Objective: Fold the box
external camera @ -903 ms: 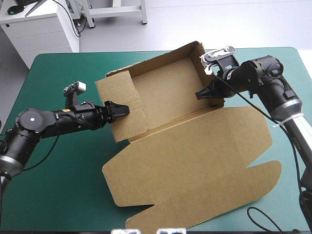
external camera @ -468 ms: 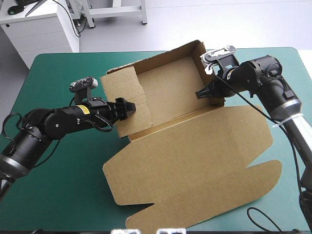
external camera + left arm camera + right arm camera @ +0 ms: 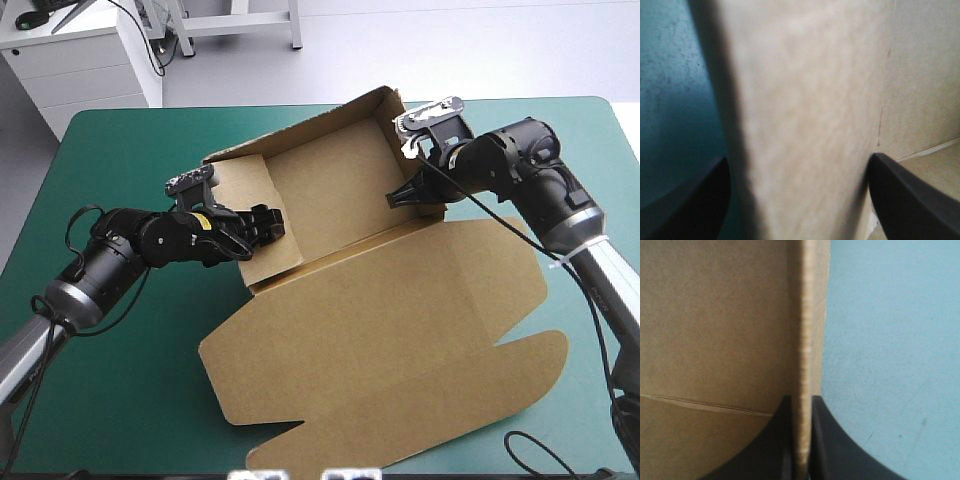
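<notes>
Walls of the box [image 3: 330, 195] are steadied for tucking: one pinched in the right claw [image 3: 394, 198], one straddled by the released left claw [image 3: 277, 222].

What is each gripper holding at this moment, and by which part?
The right gripper is shut on the box, pinching the edge of its raised right-hand wall. The left gripper is open, astride the left-hand wall without clamping it.

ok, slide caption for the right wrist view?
Right gripper shut on the edge of a raised wall of the box, teal-green cover on its outer side.
</notes>
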Available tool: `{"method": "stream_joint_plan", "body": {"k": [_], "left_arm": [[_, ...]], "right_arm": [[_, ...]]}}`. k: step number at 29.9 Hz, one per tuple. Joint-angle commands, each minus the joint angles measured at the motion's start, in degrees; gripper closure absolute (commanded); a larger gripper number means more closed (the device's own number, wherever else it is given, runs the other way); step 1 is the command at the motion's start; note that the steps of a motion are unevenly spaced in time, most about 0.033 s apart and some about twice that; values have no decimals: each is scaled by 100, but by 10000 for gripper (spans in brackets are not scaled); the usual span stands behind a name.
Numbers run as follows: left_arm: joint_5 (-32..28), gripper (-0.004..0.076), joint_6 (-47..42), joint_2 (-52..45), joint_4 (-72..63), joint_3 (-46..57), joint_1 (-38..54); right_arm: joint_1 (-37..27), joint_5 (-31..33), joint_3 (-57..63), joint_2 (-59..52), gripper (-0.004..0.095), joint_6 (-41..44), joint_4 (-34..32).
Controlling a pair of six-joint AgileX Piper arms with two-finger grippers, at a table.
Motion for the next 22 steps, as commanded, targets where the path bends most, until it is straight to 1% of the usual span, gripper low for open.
{"method": "stream_joint_plan", "body": {"k": [1,8,13,18,20,22], "left_arm": [[-328,176,-49,-206,-90,-198,-45],[-295,176,54,-297,-64,-198,-45],[-322,176,54,-297,-64,-198,-45],[-276,178,54,-297,-64,-198,-45],[-244,206,54,-297,-64,-198,-45],[-234,274,54,-297,-64,-198,-45]], "right_arm": [[24,-352,-220,-235,920,56,92],[39,-251,-220,-235,919,182,-169],[306,-251,-220,-235,920,491,-795],[458,-251,-220,-235,920,596,-913],[458,-251,-220,-246,920,608,-913],[458,-251,-256,-254,920,637,-913]]}}
